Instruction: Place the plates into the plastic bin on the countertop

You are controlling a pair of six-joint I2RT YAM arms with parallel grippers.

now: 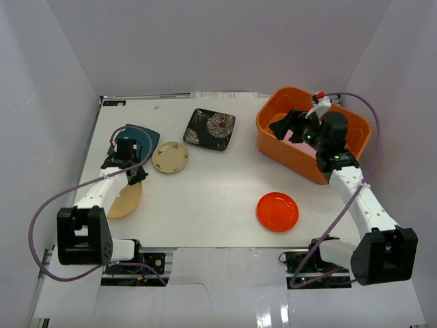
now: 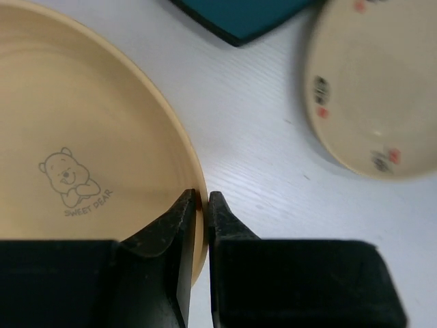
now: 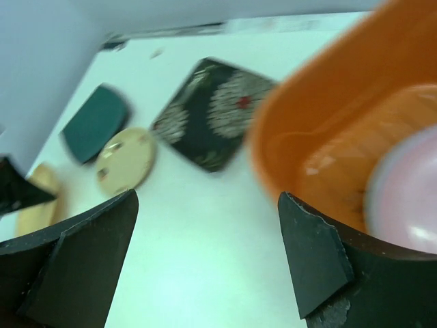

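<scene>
Nearest us on the left, the cream plate (image 1: 125, 201) has its right rim between the left jaws, which are closed down to a narrow slot on that edge. In the wrist view the plate spreads away to the left of them, with a small bear drawn on its pale, smooth face. Its held rim is already off the desk (image 1: 218, 191). The red plate (image 1: 277, 211) lies near the right arm, untouched. Farther back sit the speckled beige plate (image 1: 171, 157), the teal square plate (image 1: 147, 134) and the black flowered plate (image 1: 210, 129). Farthest right is the orange bin (image 1: 272, 145), well apart from the held plate, across the desk. The right jaws hang over it, spread wide and empty, with a pink plate (image 3: 410, 198) lying inside. We judge the carry runs rightward and away.
</scene>
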